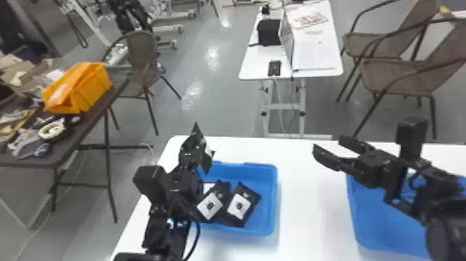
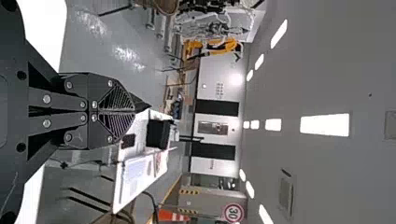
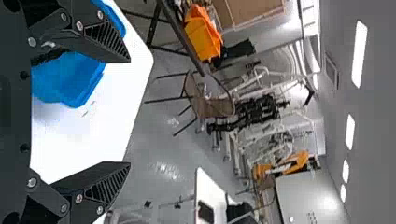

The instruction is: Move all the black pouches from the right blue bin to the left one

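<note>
Above the far-left corner of the left blue bin (image 1: 273, 194), head view: the left gripper (image 1: 194, 144) has a black pouch (image 1: 208, 154) pinched, raised more or less edge-on with part of its white label showing – presumably kept high to clear the rim before letting go. Inside that bin, two pouches (image 1: 241, 204) lie labels up, side by side and partly overlapping; a white patch beside them may be another one underneath, can't tell. Right gripper (image 1: 328, 144) sits by the far-left side of the right blue bin (image 1: 374, 215), fingers spread, nothing between them – likely out of the way while the other arm does the drop.

Left wrist view: the claw is clenched, finger pads pressed together, with a dark corner poking out past the tips – fits the pouch grip, a thin hold that suits a flat thing.

Right wrist view: fingers wide apart, no load; what looks like the left bin sits beyond them on the white table (image 3: 126, 93). Next step should be centring the held pouch and releasing; too close to the edge, it could catch on the rim.
</note>
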`<action>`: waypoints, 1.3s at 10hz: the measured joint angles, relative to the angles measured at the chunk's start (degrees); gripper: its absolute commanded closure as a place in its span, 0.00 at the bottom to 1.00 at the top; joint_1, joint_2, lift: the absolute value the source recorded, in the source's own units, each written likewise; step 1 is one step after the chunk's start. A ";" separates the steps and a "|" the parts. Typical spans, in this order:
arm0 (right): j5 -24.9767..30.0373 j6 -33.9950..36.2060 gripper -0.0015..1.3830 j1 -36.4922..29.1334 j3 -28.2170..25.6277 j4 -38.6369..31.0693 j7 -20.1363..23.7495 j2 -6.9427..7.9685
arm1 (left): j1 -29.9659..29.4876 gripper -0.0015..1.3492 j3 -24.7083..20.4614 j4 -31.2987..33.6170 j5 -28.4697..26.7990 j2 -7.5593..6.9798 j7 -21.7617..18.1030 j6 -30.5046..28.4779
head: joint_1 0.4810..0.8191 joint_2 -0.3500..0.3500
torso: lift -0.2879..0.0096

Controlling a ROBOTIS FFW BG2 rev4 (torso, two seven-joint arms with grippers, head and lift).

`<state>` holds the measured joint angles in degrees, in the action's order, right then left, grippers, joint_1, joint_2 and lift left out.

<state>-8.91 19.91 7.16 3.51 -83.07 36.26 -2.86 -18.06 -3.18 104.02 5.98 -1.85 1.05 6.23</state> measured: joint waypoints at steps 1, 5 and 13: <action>0.45 0.09 0.19 -2.76 -2.73 -0.91 0.03 -0.27 | -0.23 0.91 -0.07 -2.93 -0.92 -0.11 -0.22 0.67 | 0.63 0.76 | 1.00; 0.75 -1.68 0.19 -8.46 -6.39 -2.90 -1.10 -1.27 | 0.66 0.89 -0.15 -10.68 -5.63 -0.73 -2.24 -0.31 | 0.63 0.69 | 1.00; 2.20 -10.86 0.19 -20.60 -7.42 -17.32 -10.81 0.64 | -6.90 0.00 0.00 0.70 2.67 1.69 -3.19 11.68 | 0.63 0.64 | 1.00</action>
<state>-6.71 9.05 -13.44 -3.90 -100.39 25.45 -2.22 -24.96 -3.19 104.72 8.64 -0.16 -2.14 17.92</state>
